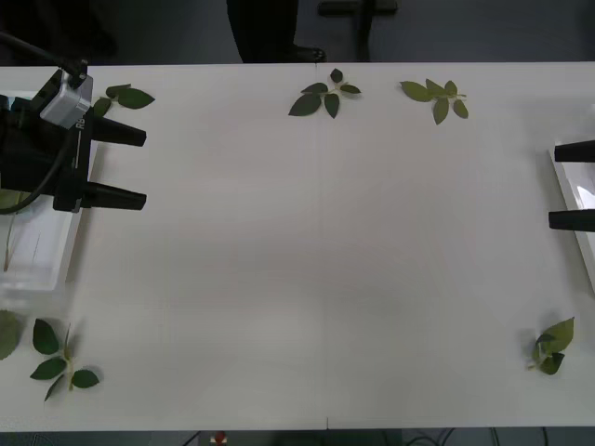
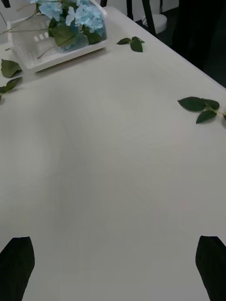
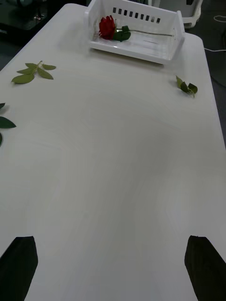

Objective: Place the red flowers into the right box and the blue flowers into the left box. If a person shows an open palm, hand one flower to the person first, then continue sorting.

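You find no readable text, label, brand, number or sign anywhere here, neither on the boxes nor on the desk (image 1: 316, 260).

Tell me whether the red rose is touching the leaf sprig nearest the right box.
Apart. In the left wrist view the red rose lies inside the right box, while the leaf sprig lies on the table outside its rim.
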